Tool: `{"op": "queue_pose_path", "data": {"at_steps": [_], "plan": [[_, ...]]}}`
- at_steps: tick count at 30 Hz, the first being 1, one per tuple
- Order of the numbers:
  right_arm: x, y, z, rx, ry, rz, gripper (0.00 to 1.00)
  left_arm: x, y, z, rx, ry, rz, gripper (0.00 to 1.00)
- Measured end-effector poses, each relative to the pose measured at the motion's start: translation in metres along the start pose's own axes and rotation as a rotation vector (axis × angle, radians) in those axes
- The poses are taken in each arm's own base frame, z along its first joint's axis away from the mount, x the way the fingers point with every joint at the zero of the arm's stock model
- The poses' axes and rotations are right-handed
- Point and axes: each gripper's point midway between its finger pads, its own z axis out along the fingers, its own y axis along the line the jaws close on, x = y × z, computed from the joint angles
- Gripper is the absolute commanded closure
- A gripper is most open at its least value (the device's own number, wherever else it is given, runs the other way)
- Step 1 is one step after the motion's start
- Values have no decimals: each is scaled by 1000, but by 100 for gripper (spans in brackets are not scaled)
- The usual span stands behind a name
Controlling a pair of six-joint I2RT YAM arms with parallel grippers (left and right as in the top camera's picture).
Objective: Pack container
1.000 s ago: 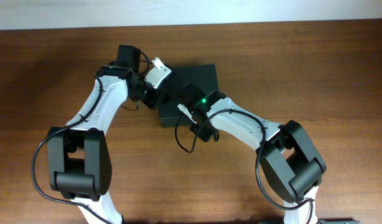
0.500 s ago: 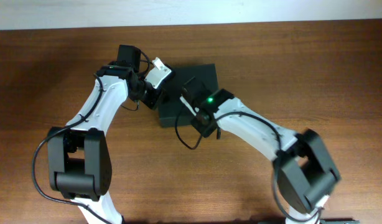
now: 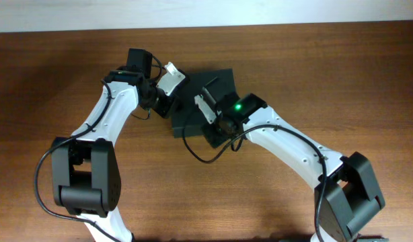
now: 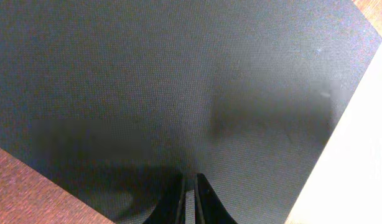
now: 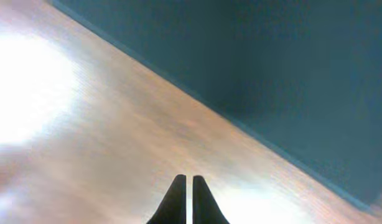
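The container (image 3: 220, 79) is a dark, flat-topped box at the table's middle, partly covered by both wrists. In the left wrist view its matte lid (image 4: 178, 81) fills most of the picture. My left gripper (image 4: 190, 186) is shut, with its tips at or just above the lid near the box's left edge (image 3: 165, 104). My right gripper (image 5: 186, 186) is shut and empty over bare wood, beside the container's front edge (image 5: 272, 62). In the overhead view the right gripper (image 3: 216, 134) is at the box's near side. The inside of the box is hidden.
The brown wooden table (image 3: 341, 74) stretches to both sides. A pale wall strip (image 3: 206, 10) runs along the far edge. The right arm's black cable (image 3: 196, 151) loops over the wood in front of the box.
My right arm has stretched out and its wrist has risen. The left arm and the container have not moved.
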Motion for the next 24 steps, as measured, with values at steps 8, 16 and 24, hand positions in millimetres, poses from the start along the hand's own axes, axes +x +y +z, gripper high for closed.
{"op": "queue_pose_path", "data": {"at_steps": [8, 16, 24], "plan": [[-15, 18, -12, -267, -37, 198, 96, 0, 0, 0, 0, 0, 0, 92], [-6, -30, -43, -282, -42, 377, 96, 0, 0, 0, 0, -1, 0, 92], [5, -77, -55, -281, -51, 493, 96, 0, 0, 0, -1, -1, 1, 92]]}}
